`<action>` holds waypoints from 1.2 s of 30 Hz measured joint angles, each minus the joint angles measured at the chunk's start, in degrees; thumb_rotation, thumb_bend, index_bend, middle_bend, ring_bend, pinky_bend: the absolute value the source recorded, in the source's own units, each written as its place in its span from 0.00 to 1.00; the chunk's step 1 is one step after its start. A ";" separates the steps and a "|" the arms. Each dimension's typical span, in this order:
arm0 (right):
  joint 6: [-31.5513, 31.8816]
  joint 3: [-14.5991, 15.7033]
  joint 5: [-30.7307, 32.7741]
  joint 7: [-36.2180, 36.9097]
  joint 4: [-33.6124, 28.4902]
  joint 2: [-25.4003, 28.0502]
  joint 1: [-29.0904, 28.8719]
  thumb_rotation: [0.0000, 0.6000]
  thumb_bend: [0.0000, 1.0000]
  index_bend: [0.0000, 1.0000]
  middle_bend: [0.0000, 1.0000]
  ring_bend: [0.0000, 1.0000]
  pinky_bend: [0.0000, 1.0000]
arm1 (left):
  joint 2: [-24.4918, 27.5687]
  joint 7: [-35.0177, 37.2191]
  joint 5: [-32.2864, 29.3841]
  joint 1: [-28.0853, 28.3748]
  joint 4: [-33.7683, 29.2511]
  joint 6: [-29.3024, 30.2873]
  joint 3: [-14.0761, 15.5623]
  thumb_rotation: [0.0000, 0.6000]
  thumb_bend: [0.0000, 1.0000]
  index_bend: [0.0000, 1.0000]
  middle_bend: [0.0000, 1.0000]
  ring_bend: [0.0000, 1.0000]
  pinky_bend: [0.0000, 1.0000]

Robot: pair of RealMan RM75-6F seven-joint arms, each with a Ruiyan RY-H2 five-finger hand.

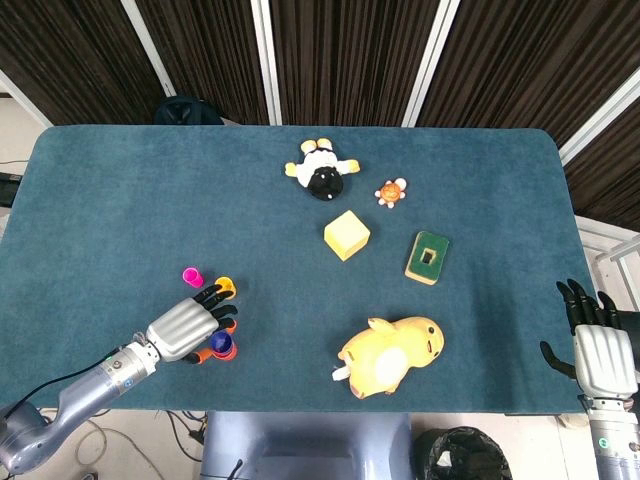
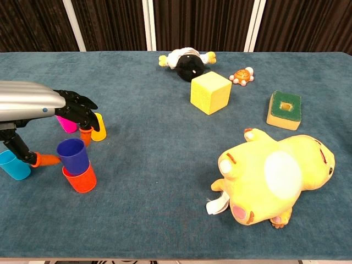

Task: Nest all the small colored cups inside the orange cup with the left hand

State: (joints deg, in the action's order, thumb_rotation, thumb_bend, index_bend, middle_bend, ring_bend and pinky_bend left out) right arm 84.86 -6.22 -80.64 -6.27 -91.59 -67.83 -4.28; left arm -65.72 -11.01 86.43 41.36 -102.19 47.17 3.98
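Note:
The orange cup (image 2: 81, 180) stands near the table's front left, and a dark blue cup (image 2: 73, 155) sits upright inside it. My left hand (image 2: 49, 105) arches over both, its thumb tip against the blue cup's left side and a fingertip (image 2: 85, 135) by its far rim. From above, my left hand (image 1: 185, 328) leaves most of the blue cup (image 1: 221, 343) in view. A pink cup (image 2: 67, 124) and a yellow cup (image 2: 99, 127) stand just behind. A cyan cup (image 2: 14, 164) stands to the left. My right hand (image 1: 598, 345) hangs off the table's right edge, holding nothing.
A yellow duck plush (image 2: 275, 176) lies at the front right. A yellow cube (image 2: 210, 92), a green block (image 2: 285, 110), a small turtle toy (image 2: 241, 75) and a penguin plush (image 2: 186, 61) sit further back. The table's front edge (image 1: 300, 412) runs close to the cups.

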 measured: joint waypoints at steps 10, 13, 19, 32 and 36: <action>-0.28 -0.01 0.19 0.23 -0.09 0.35 0.00 1.00 0.34 0.07 0.08 0.18 0.10 | 0.14 -3.17 -3.23 0.62 -1.01 -2.48 -0.15 1.00 0.20 0.14 0.14 0.00 0.01; -0.17 -0.01 0.10 0.21 -0.20 0.37 0.03 1.00 0.34 0.07 0.08 0.19 0.10 | 0.41 -2.88 -3.44 0.40 -1.47 -1.17 -0.92 1.00 0.20 0.14 0.14 0.00 0.01; -0.25 0.09 0.05 -0.01 -0.28 0.24 0.01 1.00 0.34 0.07 0.08 0.18 0.10 | 0.55 -0.62 -3.46 -0.96 -1.06 5.17 -4.01 1.00 0.20 0.15 0.14 0.00 0.01; -0.27 0.07 0.28 -0.80 -0.30 -0.21 -0.03 1.00 0.34 0.07 0.08 0.19 0.10 | -3.76 0.04 -10.24 0.99 6.67 3.18 -8.45 1.00 0.20 0.16 0.14 0.00 0.01; -0.43 0.16 0.24 -0.91 -0.31 -0.26 -0.09 1.00 0.34 0.07 0.08 0.19 0.10 | -4.99 -2.19 -13.05 2.42 7.92 0.40 -8.78 1.00 0.20 0.18 0.14 0.00 0.01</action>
State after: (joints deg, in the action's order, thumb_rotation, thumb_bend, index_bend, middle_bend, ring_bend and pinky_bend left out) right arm 84.43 -6.06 -80.40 -7.17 -91.89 -68.08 -4.37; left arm -70.70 -13.20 73.37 43.78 -94.28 47.57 -4.80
